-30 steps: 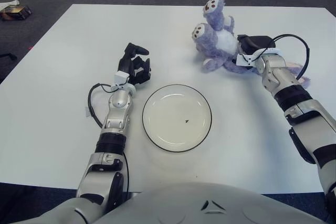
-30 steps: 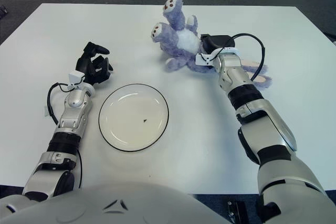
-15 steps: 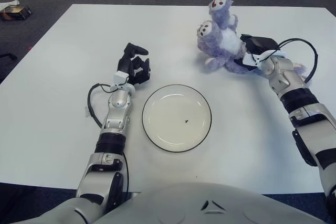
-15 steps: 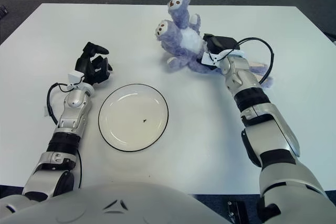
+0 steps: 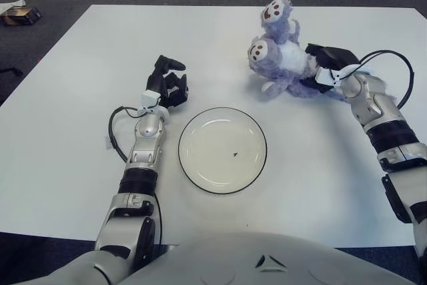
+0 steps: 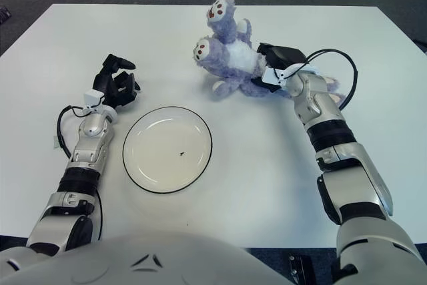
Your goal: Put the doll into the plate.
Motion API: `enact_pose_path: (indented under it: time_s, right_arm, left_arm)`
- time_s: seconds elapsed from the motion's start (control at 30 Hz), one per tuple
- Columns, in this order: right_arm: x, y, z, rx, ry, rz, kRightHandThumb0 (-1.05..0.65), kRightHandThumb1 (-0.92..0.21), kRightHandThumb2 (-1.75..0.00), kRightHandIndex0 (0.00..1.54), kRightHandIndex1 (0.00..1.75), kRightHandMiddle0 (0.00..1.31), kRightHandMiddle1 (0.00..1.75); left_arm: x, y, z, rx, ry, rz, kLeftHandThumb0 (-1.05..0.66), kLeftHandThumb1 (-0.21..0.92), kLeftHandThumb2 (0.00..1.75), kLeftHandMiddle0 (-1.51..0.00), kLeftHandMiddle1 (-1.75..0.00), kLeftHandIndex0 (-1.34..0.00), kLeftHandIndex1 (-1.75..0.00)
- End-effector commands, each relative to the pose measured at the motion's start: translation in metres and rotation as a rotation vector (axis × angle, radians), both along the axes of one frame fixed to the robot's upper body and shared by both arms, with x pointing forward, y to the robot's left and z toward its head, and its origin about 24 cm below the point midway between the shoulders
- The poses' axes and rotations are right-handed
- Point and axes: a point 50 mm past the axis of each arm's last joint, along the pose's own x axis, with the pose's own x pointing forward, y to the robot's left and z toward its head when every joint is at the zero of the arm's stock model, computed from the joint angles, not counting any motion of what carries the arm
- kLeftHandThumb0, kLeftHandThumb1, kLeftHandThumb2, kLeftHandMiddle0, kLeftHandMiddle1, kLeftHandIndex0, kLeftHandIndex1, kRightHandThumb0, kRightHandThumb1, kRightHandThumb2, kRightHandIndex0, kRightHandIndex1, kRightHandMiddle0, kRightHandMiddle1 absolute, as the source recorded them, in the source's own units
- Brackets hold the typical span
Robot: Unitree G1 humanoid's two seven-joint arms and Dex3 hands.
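The fluffy purple stuffed doll with a white belly sits on the white table beyond the round white plate with a thin dark rim, off toward the plate's far right and clearly apart from it. The right hand is pressed against the doll's right side, its dark fingers wrapped into the plush body, so it looks to be gripping the toy.

Compared with a second ago, the doll has barely moved: its two brown-soled feet still point upward and toward the far edge, and the body is about as far from the plate's rim as before, while the right forearm has swung slightly outward, away from the plate. The plate itself has barely shifted and remains empty apart from a tiny dark speck near its middle.

To my eye this means the grasp is being settled rather than the carry begun; the doll has yet to travel back toward the plate, so the main part of the job is ahead.

The left hand hovers just beyond the plate's left rim, fingers curled, holding nothing.
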Motion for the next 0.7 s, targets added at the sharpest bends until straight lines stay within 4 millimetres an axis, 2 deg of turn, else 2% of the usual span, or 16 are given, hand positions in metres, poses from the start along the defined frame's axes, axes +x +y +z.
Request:
enact_pose_path:
  time_s: [0.0,0.1,0.13,0.17,0.23,0.33,0.6,0.67]
  right_arm:
    - [-0.003,-0.005,0.008,0.012,-0.009,-0.015,-0.42,-0.44,-1.16,0.83,1.75,0.50,1.75]
    - [-0.004,-0.005,0.008,0.012,-0.007,-0.017,-0.42,-0.44,-1.15,0.83,1.75,0.50,1.75]
    - [-0.004,-0.004,0.012,0.019,-0.014,-0.008,-0.42,-0.44,-1.15,0.83,1.75,0.50,1.75]
    - [-0.005,-0.003,0.016,0.024,-0.019,-0.002,-0.42,-0.45,-1.15,0.83,1.75,0.50,1.75]
    - [-0.006,-0.002,0.021,0.033,-0.031,0.011,-0.42,-0.45,-1.14,0.83,1.75,0.49,1.75]
    - [-0.008,-0.002,0.024,0.043,-0.045,0.025,-0.42,-0.46,-1.13,0.83,1.75,0.49,1.75]
    - [-0.010,-0.002,0.026,0.050,-0.053,0.035,-0.41,-0.47,-1.12,0.83,1.75,0.48,1.75]
    - [-0.012,0.000,0.033,0.071,-0.079,0.063,-0.41,-0.47,-1.12,0.83,1.75,0.48,1.75]
  left_arm:
    - [-0.008,0.009,-0.019,-0.017,0.058,0.020,-0.38,0.69,0.80,-0.75,-1.75,-0.37,-1.71]
    - [-0.008,0.009,-0.019,-0.018,0.056,0.018,-0.38,0.69,0.79,-0.76,-1.75,-0.38,-1.70]
    - [-0.005,0.015,-0.021,0.019,0.071,0.067,-0.38,0.69,0.79,-0.76,-1.75,-0.38,-1.70]
    - [-0.004,0.019,-0.022,0.048,0.080,0.104,-0.38,0.72,0.73,-0.76,-1.75,-0.39,-1.67]
    - [-0.001,0.025,-0.023,0.086,0.089,0.153,-0.37,0.83,0.49,-0.75,-1.75,-0.41,-1.59]
    - [0.000,0.029,-0.024,0.099,0.090,0.174,-0.36,0.89,0.37,-0.75,-1.75,-0.42,-1.54]
    - [0.002,0.031,-0.025,0.108,0.086,0.189,-0.36,0.92,0.30,-0.75,-1.75,-0.43,-1.51]
    - [0.003,0.033,-0.026,0.115,0.101,0.240,-0.36,0.92,0.30,-0.75,-1.75,-0.43,-1.51]
